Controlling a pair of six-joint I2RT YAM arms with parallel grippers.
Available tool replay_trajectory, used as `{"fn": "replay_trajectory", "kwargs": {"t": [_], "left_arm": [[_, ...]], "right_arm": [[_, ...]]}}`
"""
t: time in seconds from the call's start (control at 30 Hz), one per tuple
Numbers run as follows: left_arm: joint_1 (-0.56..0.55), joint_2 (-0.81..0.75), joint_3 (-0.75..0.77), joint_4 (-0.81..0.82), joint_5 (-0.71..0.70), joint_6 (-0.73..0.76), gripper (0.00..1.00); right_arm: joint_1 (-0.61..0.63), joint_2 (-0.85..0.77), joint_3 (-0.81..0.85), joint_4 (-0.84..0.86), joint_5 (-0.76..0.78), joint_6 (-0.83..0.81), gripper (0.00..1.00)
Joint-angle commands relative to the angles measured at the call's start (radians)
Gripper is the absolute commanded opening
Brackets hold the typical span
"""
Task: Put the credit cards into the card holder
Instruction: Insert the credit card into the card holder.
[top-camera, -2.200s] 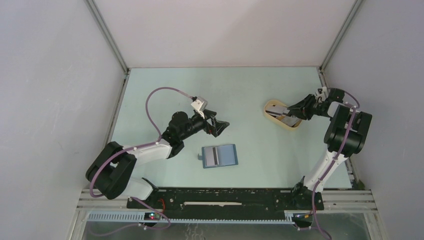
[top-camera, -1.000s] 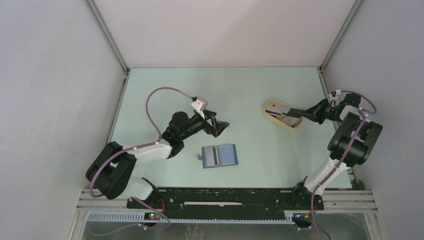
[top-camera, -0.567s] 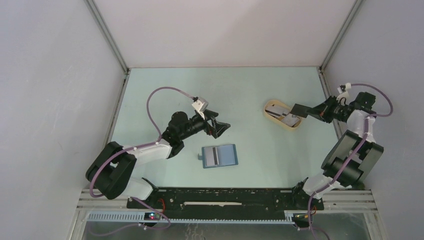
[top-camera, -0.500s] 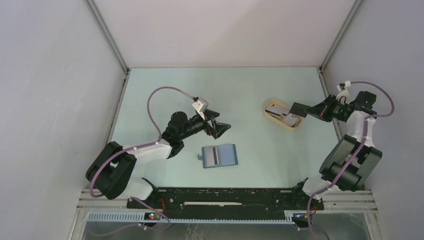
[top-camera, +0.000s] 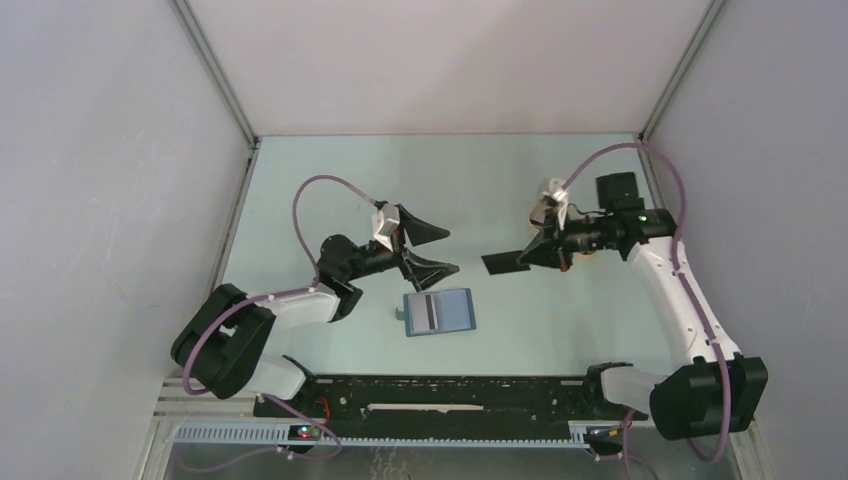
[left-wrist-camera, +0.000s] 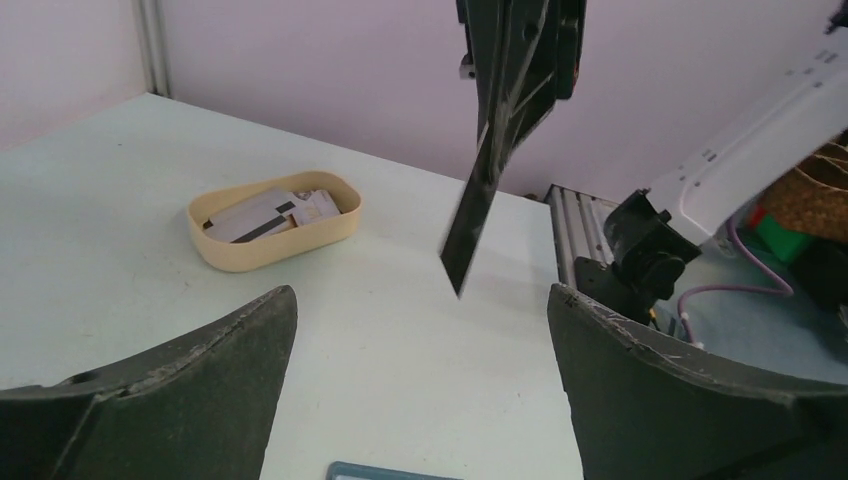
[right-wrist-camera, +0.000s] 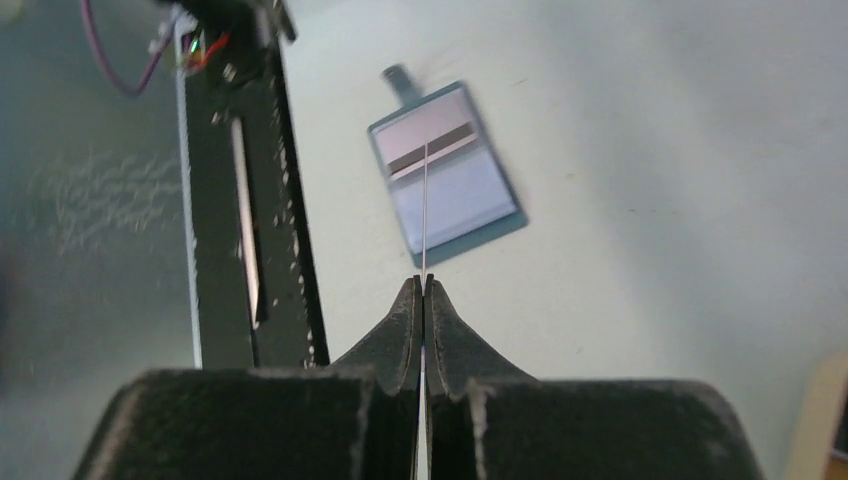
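two robot arms reach over a pale green table (top-camera: 330, 170). the right pincer (top-camera: 530, 255) is pressed together on one short edge of a card (top-camera: 503, 265), a thin rectangle that looks dark from above and sticks out past the fingertips, held in the air over the middle of the table. in the right wrist view the card (right-wrist-camera: 425, 210) shows edge-on as a fine pale line running straight out from the closed tips. in the left wrist view it (left-wrist-camera: 480, 205) hangs tilted, dark and glossy.

the card holder (top-camera: 440, 312) lies flat on the table, near the front edge, below and between the two pincers, touching neither. it is a small blue rectangle with pale grey panels inside, a dark stripe across one panel, and a small tab poking out of one short side.

the left pincer (top-camera: 450, 252) is spread wide, holding nothing, hovering just behind the card holder and pointing towards the right arm.

a beige oval tray (left-wrist-camera: 250, 262) sits farther back on the right side, with more cards (left-wrist-camera: 265, 213), white and grey, lying loosely inside it.
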Motion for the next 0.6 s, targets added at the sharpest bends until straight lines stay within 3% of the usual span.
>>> {"fn": "replay_trajectory", "kwargs": {"t": [0.0, 0.23, 0.57], "left_arm": [[0.031, 0.002, -0.021, 0.111, 0.126, -0.061, 0.99], [0.017, 0.163, 0.092, 0.209, 0.271, -0.286, 0.89], [-0.038, 0.197, 0.12, 0.123, 0.287, -0.226, 0.79]], "right_arm": [[0.111, 0.063, 0.013, -0.161, 0.062, -0.266, 0.0], [0.249, 0.162, 0.034, -0.201, 0.11, -0.293, 0.0], [0.258, 0.204, 0.089, -0.267, 0.085, -0.289, 0.0]]}}
